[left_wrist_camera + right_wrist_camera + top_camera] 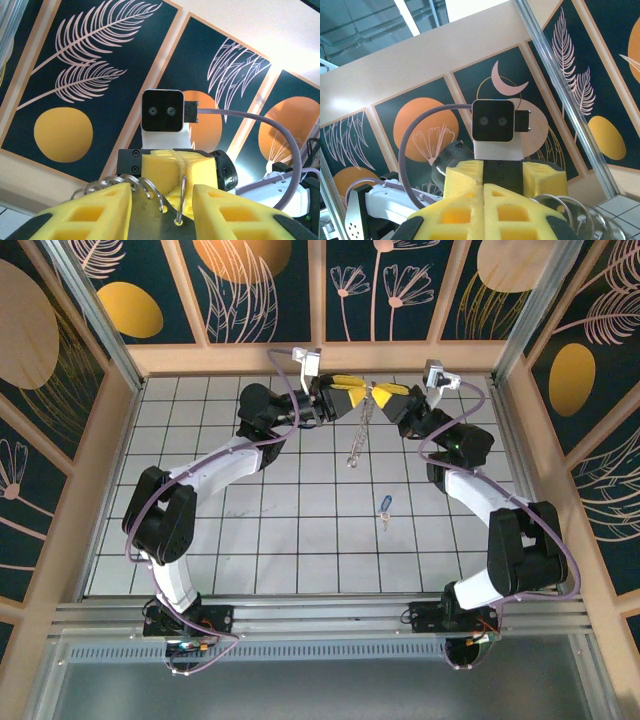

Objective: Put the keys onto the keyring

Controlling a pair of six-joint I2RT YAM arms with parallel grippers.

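Blue-headed key lies flat on tiled table. Beyond it, twd back wall, both grippers meet tip to tip w/ keyring dangling betw. them, its low end near key, not touching. Left gripper jaws part-spread, around ring coils, not yet clamping; right gripper jaws pressed together on its wire.

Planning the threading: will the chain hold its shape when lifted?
Probably not: the chain hangs limp from the right gripper, so expect floppiness and swinging. Its thin links look light. Smooth metal may slip in a grip.
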